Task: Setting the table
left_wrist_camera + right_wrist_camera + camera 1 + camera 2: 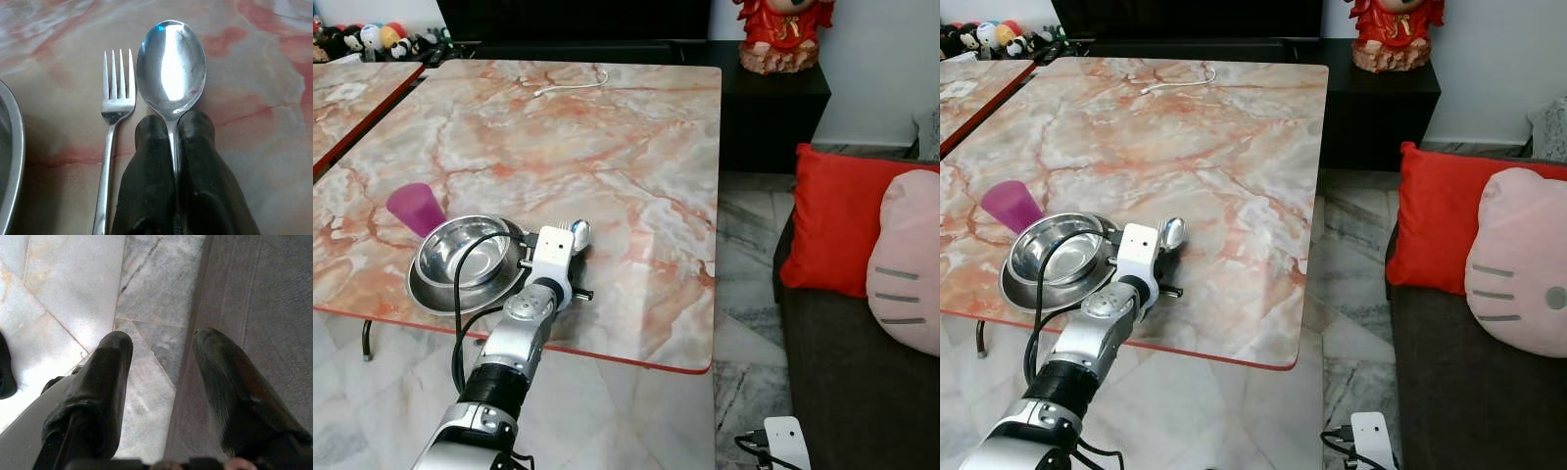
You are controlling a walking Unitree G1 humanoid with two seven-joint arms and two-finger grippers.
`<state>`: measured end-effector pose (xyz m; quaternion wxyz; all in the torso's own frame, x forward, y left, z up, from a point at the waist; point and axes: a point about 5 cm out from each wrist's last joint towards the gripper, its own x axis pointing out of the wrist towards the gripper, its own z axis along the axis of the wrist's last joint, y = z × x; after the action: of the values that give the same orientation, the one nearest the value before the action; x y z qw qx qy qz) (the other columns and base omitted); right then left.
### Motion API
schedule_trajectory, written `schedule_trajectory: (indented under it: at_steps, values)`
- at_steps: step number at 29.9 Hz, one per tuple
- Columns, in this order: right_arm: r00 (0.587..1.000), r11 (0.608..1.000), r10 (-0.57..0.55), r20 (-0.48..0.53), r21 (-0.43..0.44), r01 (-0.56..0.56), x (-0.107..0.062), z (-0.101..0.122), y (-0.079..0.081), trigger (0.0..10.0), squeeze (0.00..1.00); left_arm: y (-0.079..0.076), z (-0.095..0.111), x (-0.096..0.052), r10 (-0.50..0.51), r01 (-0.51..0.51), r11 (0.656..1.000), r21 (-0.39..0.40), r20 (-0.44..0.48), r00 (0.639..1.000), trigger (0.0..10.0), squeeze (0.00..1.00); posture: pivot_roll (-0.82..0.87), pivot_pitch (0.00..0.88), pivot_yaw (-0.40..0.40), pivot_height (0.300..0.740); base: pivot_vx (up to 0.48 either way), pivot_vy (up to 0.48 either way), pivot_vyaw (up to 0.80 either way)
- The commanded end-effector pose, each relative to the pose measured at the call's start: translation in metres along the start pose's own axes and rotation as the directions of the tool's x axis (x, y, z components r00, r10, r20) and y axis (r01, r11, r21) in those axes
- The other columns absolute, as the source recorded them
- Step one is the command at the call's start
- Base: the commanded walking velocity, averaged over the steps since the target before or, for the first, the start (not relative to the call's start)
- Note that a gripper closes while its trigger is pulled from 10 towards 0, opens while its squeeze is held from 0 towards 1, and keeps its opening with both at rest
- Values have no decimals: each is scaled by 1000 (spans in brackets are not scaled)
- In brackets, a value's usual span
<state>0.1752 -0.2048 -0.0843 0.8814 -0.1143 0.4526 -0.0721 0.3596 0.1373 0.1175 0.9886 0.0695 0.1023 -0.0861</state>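
Spanning most of the head views, a marble-patterned table (607,137) in pink, orange and grey with a red edge stands on a grey marble tiled floor (744,352). Far left, a second table of the same pattern (352,93) sits beside it, with small plush toys (372,39) behind. Near the front left edge of the main table: a purple plastic cup (416,209), touching or just beside a steel bowl (465,255) set in a steel plate (440,294). Just right of the plate lies a fork (115,107), and right beside it a spoon (171,66), bowl up, the two parallel and nearly touching. A white cable (573,84) lies at the far edge.

Left gripper (173,122): fingers pressed together on the spoon's neck, handle pinched between them, spoon resting on the marble.

Right of the table: a dark cabinet (773,98) with a red figurine (783,34), then a dark sofa (842,372) with a red cushion (842,220) and a pink cat-face cushion (906,264).

Right gripper (161,352): fingers spread apart, holding nothing, hanging over floor tiles next to the sofa.
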Motion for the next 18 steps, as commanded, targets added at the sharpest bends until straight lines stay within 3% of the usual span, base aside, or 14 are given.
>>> schedule_trajectory:
  at_steps: [1,11,12,14,18]
  values:
    - [1000,1000,4,-30,-2,-4,-2,-8,2,10000,0,5,-6,0,18,-18,1000,7,-22,1000,10000,624,-78,131,53,740,0,0,0]
    - [1000,1000,3,-31,-4,-4,-2,-8,2,10000,0,6,-6,0,23,-23,1000,15,-18,1000,10000,596,-78,133,52,740,0,0,0]
    - [1000,1000,3,-31,-4,-3,-2,-8,2,10000,0,7,-3,0,28,-28,999,24,-1,1000,10000,549,-78,133,52,740,0,0,0]
    - [999,1000,3,-32,-4,-3,-2,-8,2,10000,0,8,6,-1,35,-36,999,19,45,998,10000,0,-78,132,53,740,0,0,0]
    - [999,1000,2,-33,-6,-3,-2,-8,2,10000,0,10,27,-7,33,-38,999,32,157,987,10000,0,-76,133,53,740,0,0,0]
